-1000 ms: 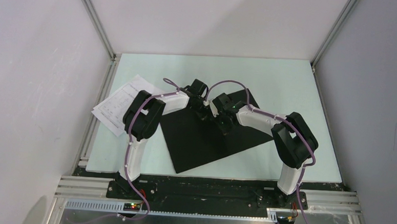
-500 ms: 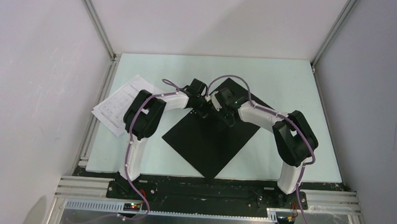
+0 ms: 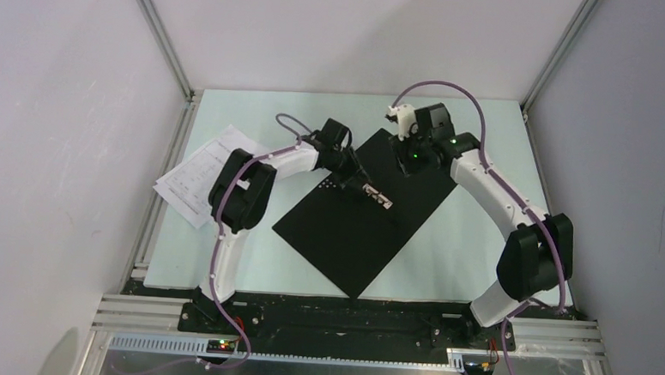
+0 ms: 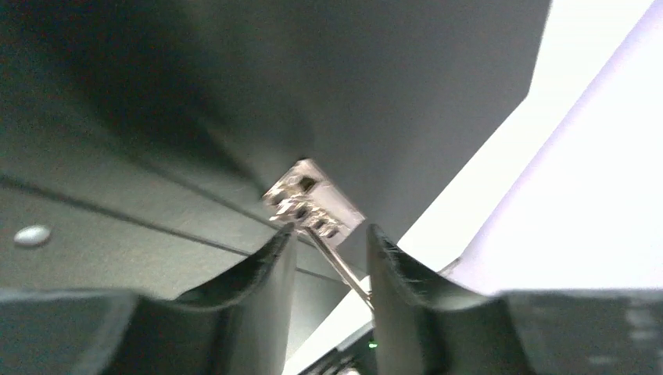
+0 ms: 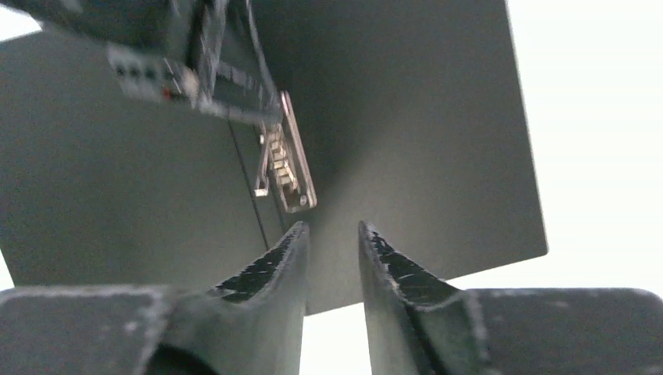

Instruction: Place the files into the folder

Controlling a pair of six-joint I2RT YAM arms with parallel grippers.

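Observation:
The folder (image 3: pixel 343 240) lies spread open on the table, black inside up, turned like a diamond. Its metal clip (image 3: pixel 378 198) sits near the middle. My left gripper (image 3: pixel 357 183) is low over the folder, just left of the clip. In the left wrist view the clip (image 4: pixel 313 205) is right ahead of the left gripper (image 4: pixel 330 229), with a thin metal lever running between the parted jaws. My right gripper (image 3: pixel 409 164) hangs over the folder's far corner, slightly open and empty (image 5: pixel 332 226). The files (image 3: pixel 194 173) lie stacked at the table's left edge.
The pale green table (image 3: pixel 486 144) is walled by white panels with metal posts at the back corners. The files overhang the left rail. In the right wrist view the left arm's wrist (image 5: pixel 180 55) sits above the clip (image 5: pixel 287 168).
The folder swung round and now lies spread flat. My right arm pulled away from the clip up and toward the far side. My left gripper stayed by the clip.

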